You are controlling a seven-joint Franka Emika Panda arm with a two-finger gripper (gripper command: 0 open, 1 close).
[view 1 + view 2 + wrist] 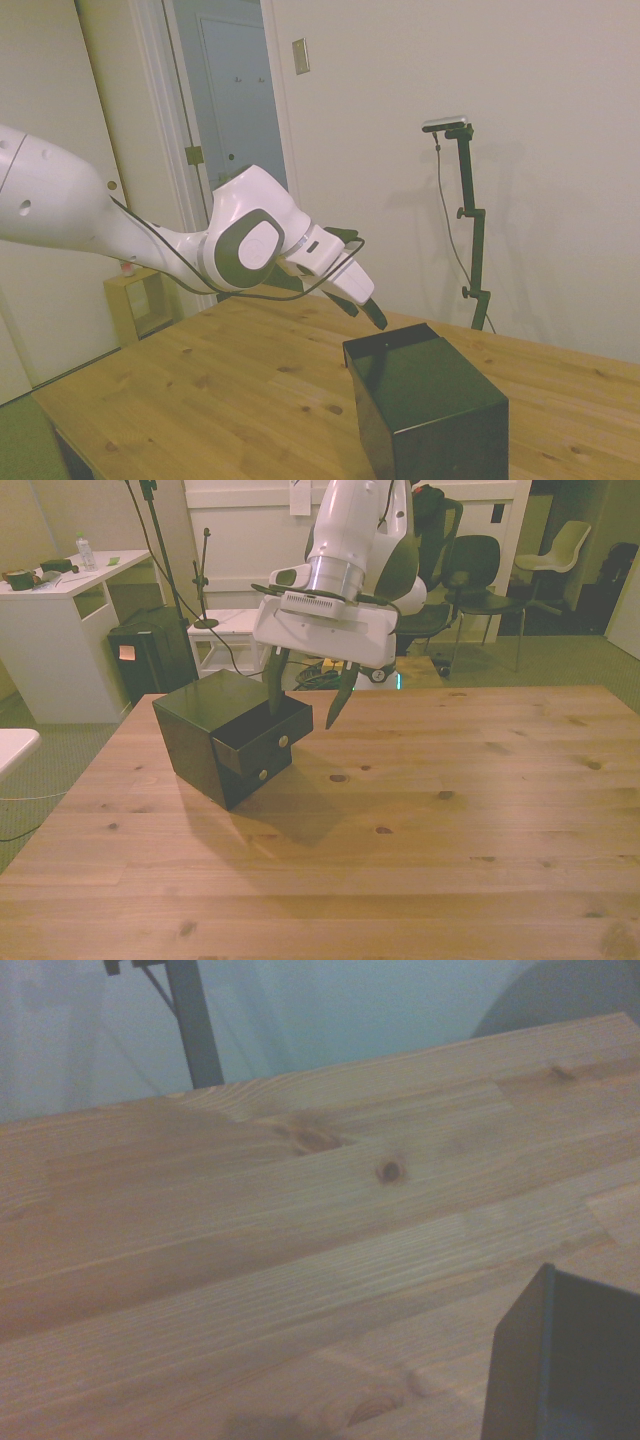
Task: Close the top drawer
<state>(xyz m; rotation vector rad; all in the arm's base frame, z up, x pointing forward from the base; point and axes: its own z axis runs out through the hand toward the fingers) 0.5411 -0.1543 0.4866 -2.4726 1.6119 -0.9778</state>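
Small black cabinet [225, 742] stood toward the front view's left on the wooden table [420, 830], top drawer [262, 734] pulled partly out, gripper [305, 695] spread wide, hovering just above the drawer's open end, bare tabletop all around.

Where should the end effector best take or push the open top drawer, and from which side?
Probably at the top drawer's front panel, near its small round knob, coming from the front view's right. The drawer sticks out that way, so a flat push inward closes it. The end effector hangs open just above.
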